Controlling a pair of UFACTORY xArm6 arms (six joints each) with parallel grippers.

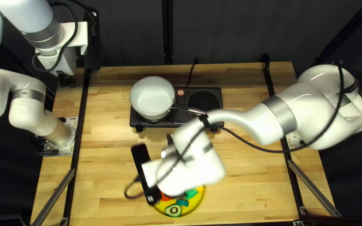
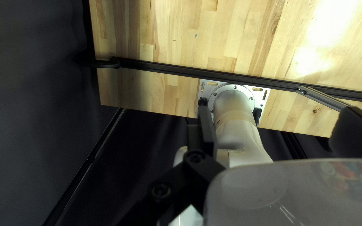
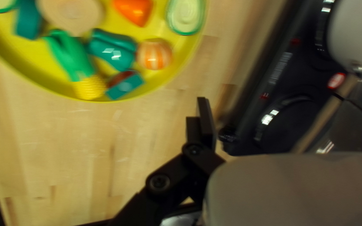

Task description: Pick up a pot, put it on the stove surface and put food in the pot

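Observation:
The silver pot [image 1: 152, 96], white inside and with nothing in it, stands on the left burner of the black two-burner stove [image 1: 203, 101]; its long handle [image 1: 189, 110] points right. A yellow plate [image 1: 196, 202] of toy food lies at the table's front edge, with an avocado half [image 1: 173, 210] on it. My right gripper [image 1: 144, 169] hovers over bare wood between the plate and the stove, and the arm covers most of the plate. In the right wrist view the plate [image 3: 33, 64], the avocado half [image 3: 185, 15] and a striped orange piece [image 3: 154, 55] lie ahead of one black finger [image 3: 203, 121]; nothing is held. My left gripper [image 2: 278, 116] hangs open high above its own base.
The stove's cord [image 1: 191, 72] runs to the table's far edge. Black frame rails [image 1: 79, 125] cross the table near both arm bases. My right arm spans the table from the right edge to the front middle, just in front of the stove. Bare wood lies left and right of the plate.

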